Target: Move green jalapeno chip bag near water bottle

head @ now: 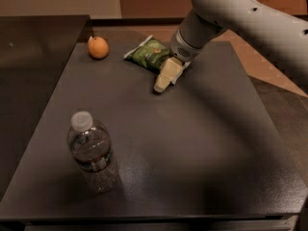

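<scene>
The green jalapeno chip bag (pixel 148 53) lies flat at the back middle of the dark table (pixel 202 143); its right end is hidden behind the gripper. The gripper (pixel 164 77), with cream-coloured fingers, hangs from the white arm and sits at the bag's right front end, touching or just over it. The water bottle (pixel 92 153) stands upright at the front left, clear with a white cap, far from the bag and the gripper.
A round orange fruit (pixel 98 47) sits at the back left of the table, left of the bag. The white arm (pixel 240 13) reaches in from the upper right. A second dark surface (pixel 33 47) adjoins the table on the left.
</scene>
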